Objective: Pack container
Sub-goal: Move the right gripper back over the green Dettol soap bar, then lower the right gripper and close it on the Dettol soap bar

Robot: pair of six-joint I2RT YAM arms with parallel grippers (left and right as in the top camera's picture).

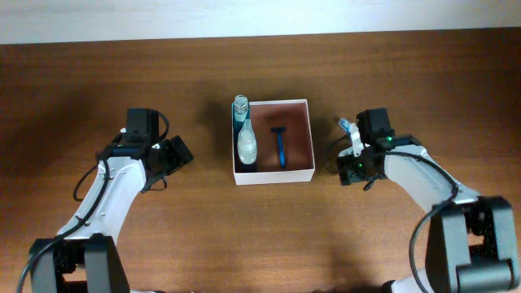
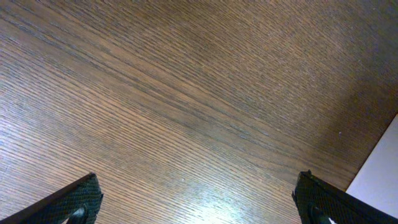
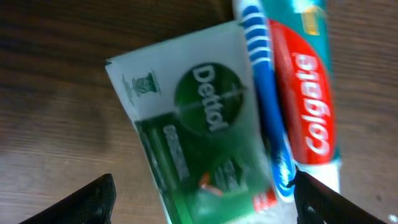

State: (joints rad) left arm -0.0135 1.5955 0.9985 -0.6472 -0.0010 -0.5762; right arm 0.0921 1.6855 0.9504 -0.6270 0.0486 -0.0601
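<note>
The container [image 1: 273,175] is a square white-walled box with a pinkish-brown inside, at the table's middle. In it lie a clear bottle [image 1: 246,140] along the left wall and a blue razor [image 1: 279,146]. My right gripper [image 1: 355,155] is to the right of the box. In the right wrist view it [image 3: 205,202] is open, its fingers either side of a green Dettol soap pack [image 3: 199,130], with a Colgate toothpaste tube [image 3: 305,93] beside the pack. My left gripper [image 1: 168,156] is open and empty over bare wood [image 2: 199,205], left of the box.
A white corner, likely the container's wall [image 2: 380,177], shows at the lower right of the left wrist view. A small blue and white item [image 1: 346,125] pokes out by the right gripper. A pale strip [image 1: 260,16] runs along the table's far edge.
</note>
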